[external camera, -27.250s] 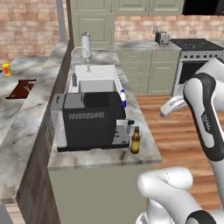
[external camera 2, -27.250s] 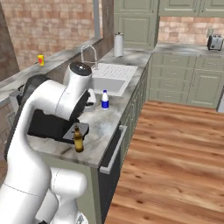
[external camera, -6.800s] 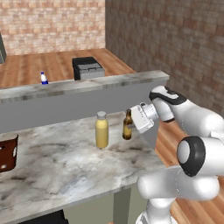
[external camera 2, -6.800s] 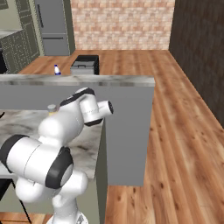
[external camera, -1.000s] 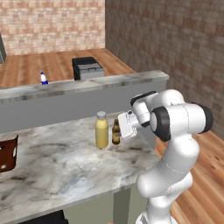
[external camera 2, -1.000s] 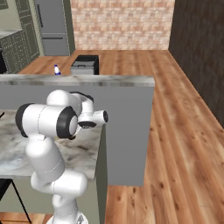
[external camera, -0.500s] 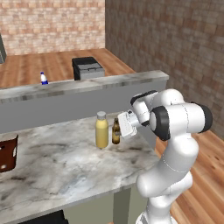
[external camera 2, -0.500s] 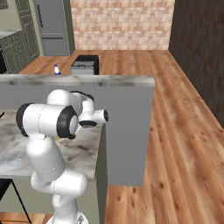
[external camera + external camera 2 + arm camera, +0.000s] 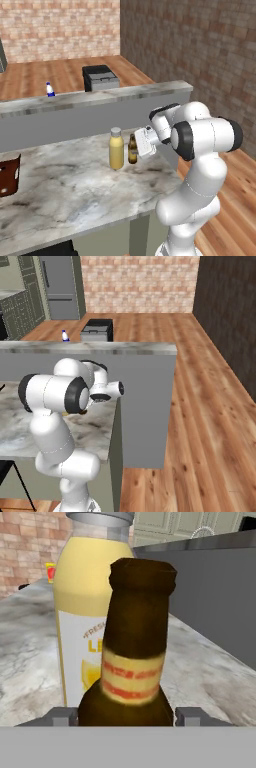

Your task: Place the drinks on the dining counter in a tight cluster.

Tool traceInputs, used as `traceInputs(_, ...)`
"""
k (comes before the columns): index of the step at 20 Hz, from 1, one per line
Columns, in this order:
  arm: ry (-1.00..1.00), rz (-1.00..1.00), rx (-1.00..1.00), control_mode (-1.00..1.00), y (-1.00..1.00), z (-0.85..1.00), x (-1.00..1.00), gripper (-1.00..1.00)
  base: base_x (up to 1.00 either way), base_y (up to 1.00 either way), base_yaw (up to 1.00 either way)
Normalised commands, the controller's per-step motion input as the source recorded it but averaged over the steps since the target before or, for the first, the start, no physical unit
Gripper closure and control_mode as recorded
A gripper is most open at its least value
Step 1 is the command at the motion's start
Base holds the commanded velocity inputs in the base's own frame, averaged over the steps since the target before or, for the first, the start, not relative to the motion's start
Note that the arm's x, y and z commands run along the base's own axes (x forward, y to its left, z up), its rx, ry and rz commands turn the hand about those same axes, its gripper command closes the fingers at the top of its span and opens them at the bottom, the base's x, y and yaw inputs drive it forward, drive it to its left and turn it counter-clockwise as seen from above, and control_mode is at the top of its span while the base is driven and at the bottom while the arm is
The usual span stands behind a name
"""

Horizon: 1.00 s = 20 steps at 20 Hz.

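Dining counter: a wide grey-white veined marble slab (image 9: 75,190) with a raised grey ledge (image 9: 95,97) running along its back.
Yellow bottle: tall, pale cap, standing upright on the slab (image 9: 116,149), near the ledge; in the hand view (image 9: 87,607) its label faces the camera.
Brown bottle: slim dark glass, upright (image 9: 132,149), just beside the yellow one on the arm's side; from here I cannot tell whether the two touch. In the hand view (image 9: 132,657) it stands right in front of the yellow bottle.
Blue-and-white bottle: small, standing on the far side of the raised ledge (image 9: 49,90), well apart from the other two; also visible from the right base view (image 9: 64,336).
Gripper: right up against the brown bottle (image 9: 140,144); its two fingertips (image 9: 62,716) sit one on each side of the bottle's lower body with no real gaps showing, so the jaws are closed on it, holding it.
Dark brown object: at the slab's left edge (image 9: 9,175).
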Motion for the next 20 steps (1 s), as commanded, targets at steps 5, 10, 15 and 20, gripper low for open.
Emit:
traceInputs(5,0.00,0.00,0.00,-1.00,0.00,0.00,0.00,-1.00,0.00,0.00,0.00)
traceInputs(10,0.00,0.00,0.00,-1.00,0.00,0.00,0.00,-1.00,0.00,0.00,0.00)
traceInputs(15,0.00,0.00,0.00,-1.00,0.00,0.00,0.00,-1.00,0.00,0.00,0.00)
traceInputs(20,0.00,0.00,0.00,-1.00,-0.12,0.00,0.00,-1.00,0.00,0.00,0.00)
